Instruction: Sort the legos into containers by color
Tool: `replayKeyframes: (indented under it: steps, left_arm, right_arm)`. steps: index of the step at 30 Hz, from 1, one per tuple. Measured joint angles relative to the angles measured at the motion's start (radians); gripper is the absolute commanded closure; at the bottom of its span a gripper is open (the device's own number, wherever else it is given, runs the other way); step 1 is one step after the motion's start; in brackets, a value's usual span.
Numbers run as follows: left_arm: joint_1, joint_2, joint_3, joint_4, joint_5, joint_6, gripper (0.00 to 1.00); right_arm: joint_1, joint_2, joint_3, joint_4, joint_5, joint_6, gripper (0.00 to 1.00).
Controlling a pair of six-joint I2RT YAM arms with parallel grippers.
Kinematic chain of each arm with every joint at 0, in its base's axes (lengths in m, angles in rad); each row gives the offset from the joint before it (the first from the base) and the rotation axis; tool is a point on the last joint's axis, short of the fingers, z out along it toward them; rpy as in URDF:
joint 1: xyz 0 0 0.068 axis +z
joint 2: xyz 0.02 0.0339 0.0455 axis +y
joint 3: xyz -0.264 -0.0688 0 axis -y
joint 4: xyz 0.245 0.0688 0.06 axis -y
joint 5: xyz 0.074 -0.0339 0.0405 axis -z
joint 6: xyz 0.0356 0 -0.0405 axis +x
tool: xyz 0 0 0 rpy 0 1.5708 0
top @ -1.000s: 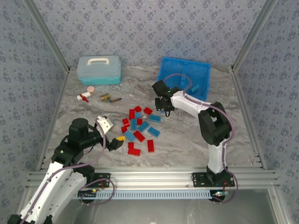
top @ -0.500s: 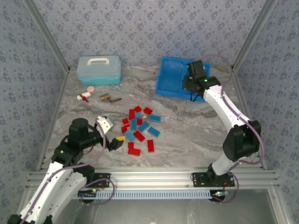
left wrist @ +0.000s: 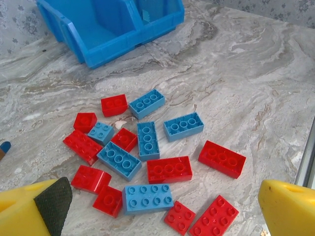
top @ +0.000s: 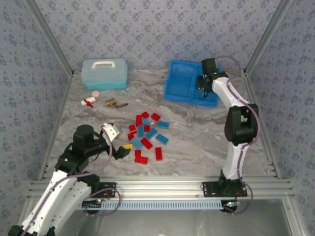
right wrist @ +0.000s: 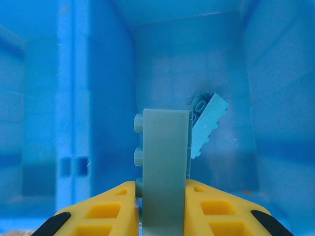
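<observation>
Red and light blue legos (top: 147, 135) lie scattered at the table's middle, and from the left wrist view they spread across the marble (left wrist: 147, 162). My left gripper (top: 119, 140) hovers open just left of the pile, its yellow fingers (left wrist: 29, 211) wide apart with nothing between them. The bright blue tray (top: 181, 81) sits at the back right. My right gripper (top: 203, 87) hangs over its right compartment, shut on a light blue brick (right wrist: 165, 162) held on end. Another blue brick (right wrist: 206, 123) lies tilted in that compartment, right of the divider (right wrist: 74, 98).
A pale blue lidded box (top: 104, 73) with a white handle stands at the back left. Small pink, white and brown odds and ends (top: 91, 100) lie in front of it. Metal rails frame the table's sides and near edge.
My right arm swung from the pile's far edge to the tray, carrying the blue brick, and now holds it over the right compartment. The left arm has not moved.
</observation>
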Motion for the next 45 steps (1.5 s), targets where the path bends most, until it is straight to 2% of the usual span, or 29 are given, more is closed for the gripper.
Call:
replayKeyframes:
  steps: [5, 11, 18, 23, 26, 28, 31, 35, 40, 45]
  left_arm:
    - [0.000, -0.001, -0.001, 0.002, 0.000, 0.003, 0.01]
    - [0.000, -0.001, -0.001, 0.002, -0.003, 0.003, 0.01]
    - [0.000, -0.001, -0.001, 0.003, -0.008, 0.010, 0.01]
    - [0.000, -0.001, -0.001, 0.004, -0.019, 0.006, 0.01]
    - [0.000, -0.001, -0.001, 0.011, -0.018, -0.011, 0.01]
    - [0.000, -0.001, -0.001, 0.021, -0.014, -0.028, 0.01]
    - [0.000, -0.001, 0.010, 0.029, -0.002, -0.043, 0.01]
    - [0.000, 0.006, 0.051, 0.053, 0.038, -0.051, 0.01]
    - [-0.017, 0.048, 0.065, 0.120, 0.115, -0.062, 0.01]
    - [-0.052, 0.087, 0.067, 0.039, 0.114, -0.023, 0.01]
  right_arm:
    - [-0.021, 0.082, 0.055, -0.007, -0.008, -0.003, 0.72]
    - [-0.028, 0.112, 0.069, -0.016, -0.031, -0.004, 0.59]
    - [-0.028, 0.115, 0.120, -0.046, -0.034, -0.016, 0.56]
    - [-0.024, 0.064, 0.099, -0.058, -0.046, -0.018, 0.56]
    - [-0.009, -0.046, 0.003, -0.050, -0.059, -0.018, 0.55]
    - [0.019, -0.146, -0.081, -0.035, -0.062, -0.014, 0.54]
    - [0.097, -0.300, -0.212, -0.008, -0.064, -0.010, 0.47]
    - [0.259, -0.444, -0.356, 0.050, -0.071, -0.057, 0.40]
    - [0.438, -0.404, -0.395, 0.077, -0.108, -0.260, 0.35]
    - [0.490, -0.266, -0.374, 0.043, -0.133, -0.488, 0.32]
